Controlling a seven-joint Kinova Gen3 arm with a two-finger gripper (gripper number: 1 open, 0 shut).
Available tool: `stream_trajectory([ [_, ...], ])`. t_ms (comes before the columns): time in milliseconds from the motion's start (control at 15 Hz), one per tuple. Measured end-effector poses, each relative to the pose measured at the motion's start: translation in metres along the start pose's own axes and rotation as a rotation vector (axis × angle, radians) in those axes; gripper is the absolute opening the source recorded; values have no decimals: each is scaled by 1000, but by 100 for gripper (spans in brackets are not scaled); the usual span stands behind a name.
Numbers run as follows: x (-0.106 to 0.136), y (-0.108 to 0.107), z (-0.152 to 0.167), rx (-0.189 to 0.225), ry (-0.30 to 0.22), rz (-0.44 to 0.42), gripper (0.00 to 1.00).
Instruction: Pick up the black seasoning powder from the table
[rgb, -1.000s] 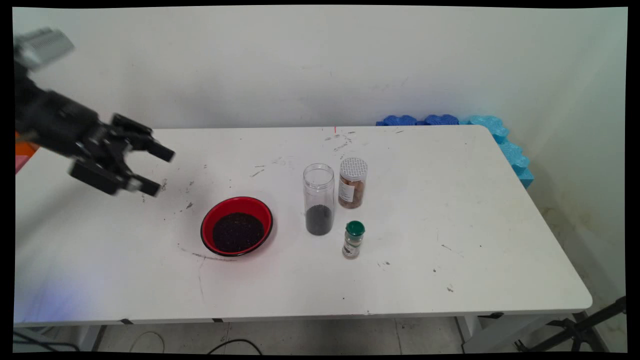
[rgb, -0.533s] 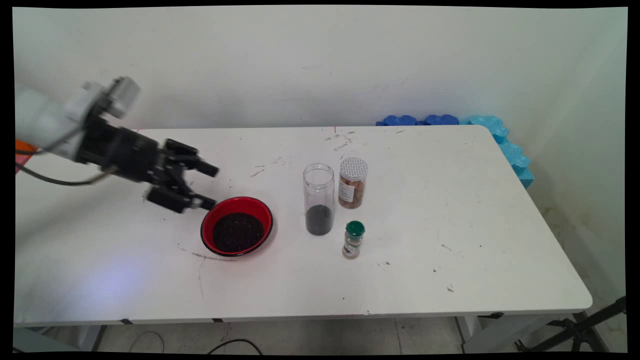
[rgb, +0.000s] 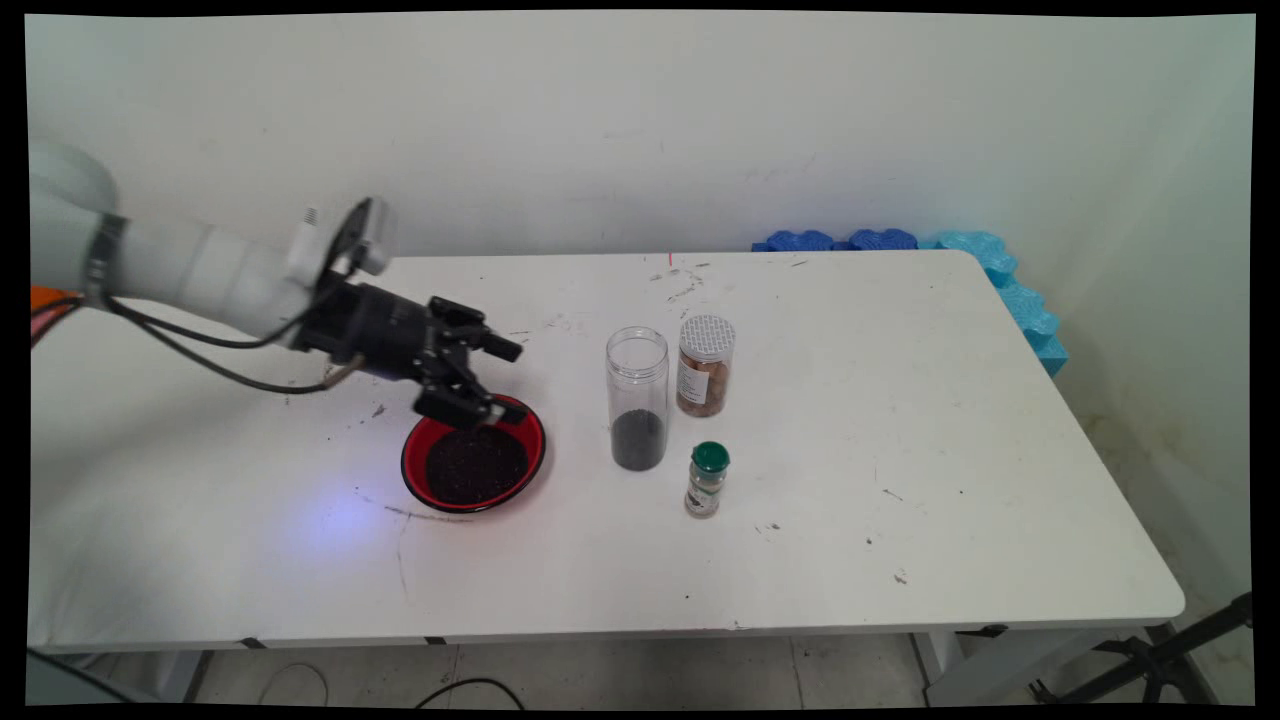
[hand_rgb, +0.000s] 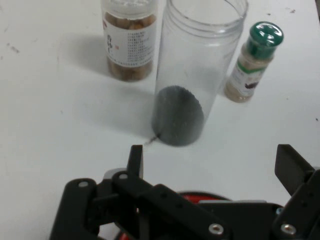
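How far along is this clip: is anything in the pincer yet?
Done: nothing evident. The red bowl holds dark grains, and the tall clear jar has only a little at its bottom. In hand: the pincer is open and empty above the bowl's far rim, pointing toward the jar. Left: any grasp. The brown-filled jar and green-capped shaker stand untouched.

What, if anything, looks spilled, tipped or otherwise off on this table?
Nothing stands out. The red bowl sits flat with its dark contents inside, and the tall clear jar, brown-filled jar and green-capped shaker all stand upright. The table shows only small scuffs and specks. The open hand hovers over the bowl.
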Motion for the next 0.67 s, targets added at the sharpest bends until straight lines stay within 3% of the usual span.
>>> stream_trajectory([
  [667, 10, -11, 57, -35, 48, 20, 100],
])
